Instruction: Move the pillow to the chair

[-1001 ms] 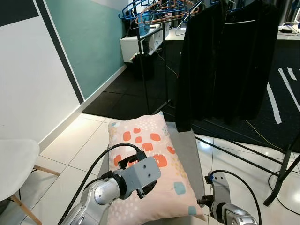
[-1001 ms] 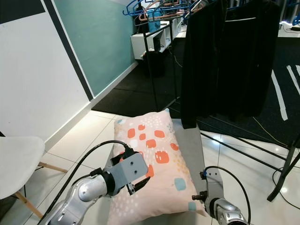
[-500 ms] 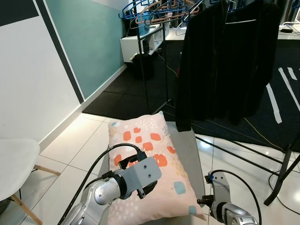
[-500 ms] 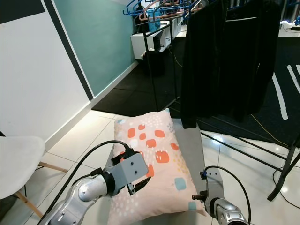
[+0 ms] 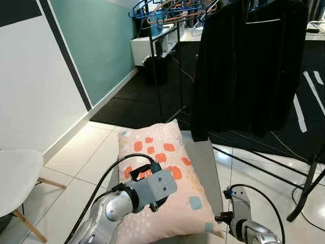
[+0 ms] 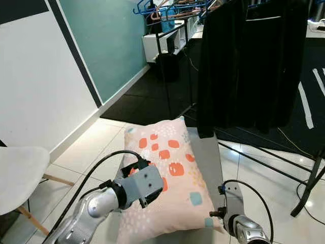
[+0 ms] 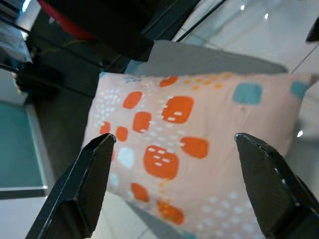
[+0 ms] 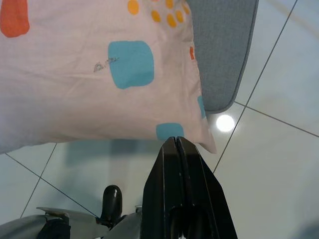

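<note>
Resting on a grey pad (image 5: 205,157) on the tiled floor beside a clothes rack (image 5: 167,56), the pillow (image 5: 162,173) lies lengthwise ahead of the robot, well apart from the white chair (image 5: 15,180) on its left. Grasping it well likely means coming down on the near edge, where the stuffing is thinner — not the plump middle. Hovering over that near half, the left gripper (image 7: 174,184) has its fingers spread wide and empty; the right gripper (image 8: 175,149) sits closed on nothing by the near corner.
</note>
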`<state>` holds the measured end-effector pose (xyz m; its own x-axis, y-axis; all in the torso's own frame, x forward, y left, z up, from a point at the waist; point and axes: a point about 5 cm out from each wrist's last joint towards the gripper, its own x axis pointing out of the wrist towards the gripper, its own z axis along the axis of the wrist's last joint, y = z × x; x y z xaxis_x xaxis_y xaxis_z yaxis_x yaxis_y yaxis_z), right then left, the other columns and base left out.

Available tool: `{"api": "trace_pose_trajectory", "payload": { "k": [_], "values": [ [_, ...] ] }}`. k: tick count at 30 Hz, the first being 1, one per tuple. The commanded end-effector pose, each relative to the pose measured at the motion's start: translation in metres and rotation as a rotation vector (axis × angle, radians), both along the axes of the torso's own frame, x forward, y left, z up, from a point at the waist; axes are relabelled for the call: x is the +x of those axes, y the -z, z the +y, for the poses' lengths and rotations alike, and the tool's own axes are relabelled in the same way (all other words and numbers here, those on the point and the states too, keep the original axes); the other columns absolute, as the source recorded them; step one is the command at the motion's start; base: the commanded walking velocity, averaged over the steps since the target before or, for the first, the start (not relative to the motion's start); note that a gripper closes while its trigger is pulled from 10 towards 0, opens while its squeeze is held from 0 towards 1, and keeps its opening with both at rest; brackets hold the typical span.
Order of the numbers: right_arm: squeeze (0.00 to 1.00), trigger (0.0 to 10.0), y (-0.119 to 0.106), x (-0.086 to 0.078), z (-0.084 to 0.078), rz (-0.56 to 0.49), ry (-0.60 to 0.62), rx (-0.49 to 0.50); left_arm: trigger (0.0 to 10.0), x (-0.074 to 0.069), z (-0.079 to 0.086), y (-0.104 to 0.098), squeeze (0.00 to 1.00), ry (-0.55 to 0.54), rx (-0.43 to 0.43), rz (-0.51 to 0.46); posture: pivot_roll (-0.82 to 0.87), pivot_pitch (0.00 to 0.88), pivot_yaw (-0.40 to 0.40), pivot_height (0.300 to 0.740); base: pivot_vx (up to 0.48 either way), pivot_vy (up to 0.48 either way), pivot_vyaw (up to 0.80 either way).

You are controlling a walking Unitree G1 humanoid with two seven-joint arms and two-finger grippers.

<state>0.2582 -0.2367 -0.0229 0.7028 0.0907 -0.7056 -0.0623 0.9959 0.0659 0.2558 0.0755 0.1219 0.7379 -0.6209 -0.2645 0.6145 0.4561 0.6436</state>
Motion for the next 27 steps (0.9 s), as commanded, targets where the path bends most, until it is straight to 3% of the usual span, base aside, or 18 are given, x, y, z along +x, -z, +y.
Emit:
{"api": "trace_pose_trajectory", "payload": {
  "k": [1,2,3,5,6,7,8,9,10,11,12,13,15,17,19,20,22,27],
  "values": [
    [0.0,10.0,0.001,0.001,0.005,-0.001,0.004,0.023,10.0,-0.001,0.003,-0.003,0.0,0.011,0.01,-0.008,-0.13,0.051,0.094,0.74,0.0,0.0,0.0],
    [0.0,10.0,0.001,0.0,0.004,0.0,0.005,0.023,10.0,0.001,0.005,-0.005,0.0,-0.018,-0.073,0.04,-0.13,0.052,0.091,0.74,0.0,0.0,0.0],
    [0.0,10.0,0.001,0.0,0.004,0.0,0.005,0.023,10.0,0.001,0.005,-0.005,0.0,-0.018,-0.073,0.04,-0.13,0.052,0.091,0.74,0.0,0.0,0.0],
    [0.0,10.0,0.001,0.0,0.003,0.001,0.005,0.02,10.0,0.005,0.015,-0.012,0.0,-0.111,-0.211,0.085,-0.13,0.051,0.084,0.74,0.0,0.0,0.0],
    [0.0,10.0,0.001,0.0,0.003,0.001,0.005,0.02,10.0,0.005,0.015,-0.012,0.0,-0.111,-0.211,0.085,-0.13,0.051,0.084,0.74,0.0,0.0,0.0],
    [0.0,10.0,0.001,0.0,0.002,0.002,0.003,0.009,10.0,0.011,0.026,-0.015,0.0,-0.185,-0.305,0.091,-0.13,0.051,0.074,0.74,0.0,0.0,0.0],
    [0.0,10.0,0.001,0.0,0.002,0.002,0.003,0.009,10.0,0.011,0.026,-0.015,0.0,-0.185,-0.305,0.091,-0.13,0.051,0.074,0.74,0.0,0.0,0.0],
    [0.0,10.0,0.0,0.0,0.001,0.001,-0.003,-0.008,10.0,0.019,0.043,-0.016,0.0,-0.294,-0.43,0.118,-0.13,0.049,0.068,0.74,0.0,0.0,0.0],
    [0.0,10.0,0.0,0.0,0.001,0.001,-0.003,-0.008,10.0,0.019,0.043,-0.016,0.0,-0.294,-0.43,0.118,-0.13,0.049,0.068,0.74,0.0,0.0,0.0],
    [0.0,10.0,-0.001,0.001,0.0,-0.011,-0.01,-0.027,10.0,0.025,0.064,-0.009,0.0,-0.407,-0.535,0.167,-0.15,0.051,0.068,0.74,0.0,0.0,0.0],
    [0.0,10.0,-0.003,0.003,0.0,-0.027,-0.019,-0.039,10.0,0.029,0.083,0.003,0.0,-0.509,-0.579,0.22,-0.15,0.05,0.068,0.74,0.0,0.0,0.0],
    [0.0,10.0,-0.005,0.006,0.001,-0.049,-0.027,-0.043,10.0,0.03,0.096,0.014,0.0,-0.574,-0.549,0.238,-0.16,0.048,0.067,0.74,0.0,0.0,0.0],
    [0.0,10.0,-0.012,0.013,0.002,-0.102,-0.023,-0.042,10.0,0.033,0.119,0.029,0.0,-0.706,-0.644,0.263,-0.16,0.045,0.065,0.74,0.0,0.0,0.0],
    [0.0,10.0,-0.014,0.015,0.002,-0.116,-0.021,-0.041,10.0,0.034,0.123,0.033,0.0,-0.744,-0.675,0.263,-0.16,0.045,0.065,0.74,0.0,0.0,0.0],
    [0.0,10.0,-0.023,0.025,0.006,-0.174,-0.032,-0.037,10.0,0.031,0.134,0.065,0.0,-0.9,-0.783,0.411,-0.17,0.038,0.059,0.74,0.0,0.0,0.0],
    [0.0,10.0,-0.023,0.025,0.006,-0.174,-0.032,-0.037,10.0,0.031,0.134,0.065,0.0,-0.9,-0.783,0.411,-0.17,0.038,0.059,0.74,0.0,0.0,0.0],
    [0.0,10.0,-0.031,0.034,0.012,-0.217,-0.047,-0.01,10.0,0.024,0.136,0.091,0.0,-0.999,-0.855,0.544,-0.18,0.035,0.056,0.74,0.0,0.0,0.0],
    [0.0,10.0,-0.046,0.049,0.027,-0.284,-0.091,0.147,10.0,0.016,0.137,0.116,0.0,-1.103,-0.779,0.582,-0.19,0.028,0.049,0.74,0.0,0.0,0.0]
  ]
}}
